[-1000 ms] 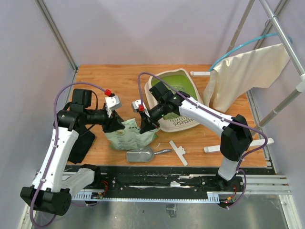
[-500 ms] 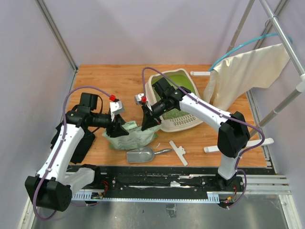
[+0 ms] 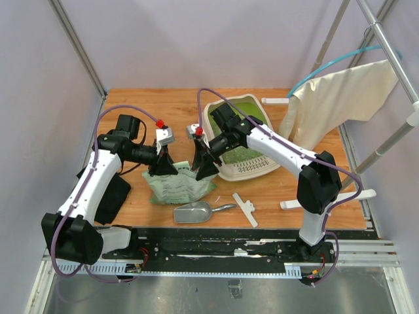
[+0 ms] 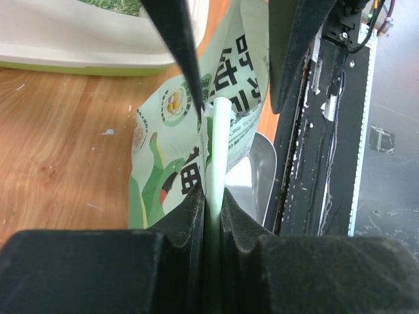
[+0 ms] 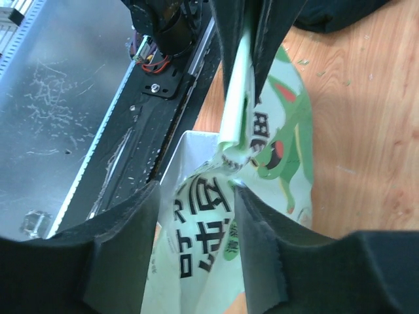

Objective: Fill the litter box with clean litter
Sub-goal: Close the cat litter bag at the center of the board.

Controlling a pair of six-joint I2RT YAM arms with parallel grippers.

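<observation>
Top external view is showing a wooden worktop (image 3: 163, 104) carrying everything, with a cream cloth (image 3: 340, 98) hanging off a metal rack past its right edge. The litter box (image 3: 247, 171) is sitting right of centre towards the back of the worktop, its cream rim facing up and its green inside showing; the right arm is reaching across it. Whether loose granules are lying in it I cannot tell. A black cloth (image 3: 111, 199) is lying at the left edge under the left arm.

The light green printed bag (image 3: 177, 190) is lying in front of the litter box, just left of it, with its top edge being lifted between the two arms. A silver scoop (image 3: 193, 212) is resting just in front of the bag, and a white plastic piece (image 3: 245, 209) is lying to the right of the scoop.

The left pincer (image 3: 162, 169) is clamping narrowly on the bag's folded top edge; in the left wrist view its fingers (image 4: 190, 222) are squeezing that pale strip flat. The right pincer (image 3: 205, 171) is hanging at the opposite end of the bag's top edge, and in the right wrist view its jaws are standing wide apart, with the bag's crumpled top passing between them ungripped
</observation>
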